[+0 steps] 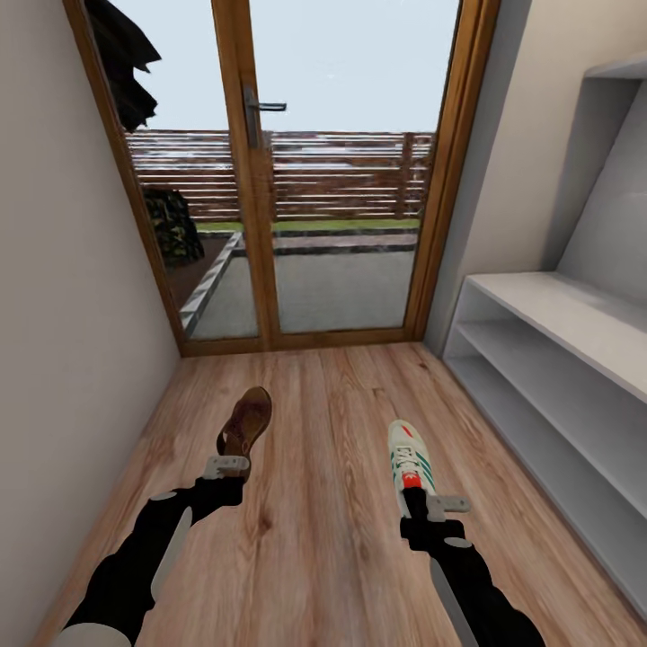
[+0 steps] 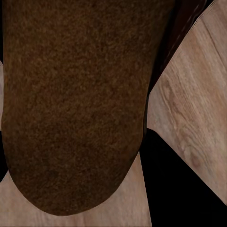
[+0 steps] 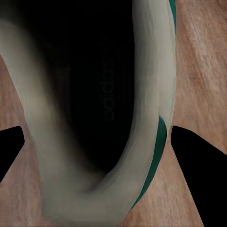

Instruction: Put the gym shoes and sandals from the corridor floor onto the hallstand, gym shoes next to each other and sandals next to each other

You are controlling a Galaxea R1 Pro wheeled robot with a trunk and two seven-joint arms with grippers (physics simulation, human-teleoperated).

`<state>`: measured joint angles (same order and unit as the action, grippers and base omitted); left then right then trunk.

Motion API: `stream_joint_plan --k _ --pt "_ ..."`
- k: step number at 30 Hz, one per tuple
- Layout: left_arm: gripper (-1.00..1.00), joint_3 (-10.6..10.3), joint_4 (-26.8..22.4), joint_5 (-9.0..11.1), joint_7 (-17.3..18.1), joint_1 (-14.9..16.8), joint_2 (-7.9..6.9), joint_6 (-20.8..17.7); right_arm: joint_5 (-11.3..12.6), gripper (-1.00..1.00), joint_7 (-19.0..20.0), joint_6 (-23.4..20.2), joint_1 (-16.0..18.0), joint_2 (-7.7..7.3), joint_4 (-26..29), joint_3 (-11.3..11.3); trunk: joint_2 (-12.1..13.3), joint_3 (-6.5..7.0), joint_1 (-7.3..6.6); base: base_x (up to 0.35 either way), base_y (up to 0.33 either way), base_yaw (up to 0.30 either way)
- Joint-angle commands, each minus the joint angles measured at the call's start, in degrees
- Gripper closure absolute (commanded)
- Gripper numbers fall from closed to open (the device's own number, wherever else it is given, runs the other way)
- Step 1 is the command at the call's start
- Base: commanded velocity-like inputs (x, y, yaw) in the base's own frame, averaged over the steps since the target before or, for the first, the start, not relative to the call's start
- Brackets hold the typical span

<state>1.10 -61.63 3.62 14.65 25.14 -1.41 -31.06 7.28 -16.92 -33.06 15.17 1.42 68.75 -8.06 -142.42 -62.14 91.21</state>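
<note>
A narrow corridor is seen from the head camera, with the wood-plank floor (image 1: 305, 557) running toward a glazed door (image 1: 296, 171) in a wooden frame, behind which a terrace and a slatted fence are visible. Along the right wall the pale hallstand (image 1: 557, 314) is seen, its top board and the shelves below shown bare. One brown sandal (image 1: 246, 422) is seen at the end of the left arm, its toe pointed toward the door; the left gripper (image 1: 226, 467) is placed at the sandal's heel end. In the left wrist view the sandal's brown surface (image 2: 75, 104) is shown very close, with floor planks to either side and dark finger shapes (image 2: 179, 189) at the edge; the sandal appears to be pinched at its heel, though whether it is lifted clear of the floor cannot be told. One white gym shoe (image 1: 409, 458) with green stripes and a red-orange patch is seen at the end of the right arm, toe also pointed toward the door, roughly level with the far part of the hallstand but well apart from it. The right gripper (image 1: 422, 508) is set at the shoe's heel. In the right wrist view the shoe's dark opening and white collar (image 3: 142, 94) are shown, with black fingertips (image 3: 194, 161) on either side of the heel, so the shoe appears to be held between them.
</note>
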Motion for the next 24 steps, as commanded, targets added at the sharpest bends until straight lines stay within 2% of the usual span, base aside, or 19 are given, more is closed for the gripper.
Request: stream_joint_plan --k 1,24 --pt "1.0 0.1 -0.1 0.3 0.3 0.0 0.01 -0.5 0.5 1.0 -0.6 -0.2 0.0 -0.02 0.1 -0.1 0.0 -0.05 0.02 0.346 0.0 -0.003" --pt "1.0 0.1 0.0 0.0 0.3 0.0 -0.21 -0.6 0.6 1.0 -0.4 -0.1 0.0 -0.02 -0.1 -0.1 0.0 -0.05 0.02 0.346 0.018 0.0"
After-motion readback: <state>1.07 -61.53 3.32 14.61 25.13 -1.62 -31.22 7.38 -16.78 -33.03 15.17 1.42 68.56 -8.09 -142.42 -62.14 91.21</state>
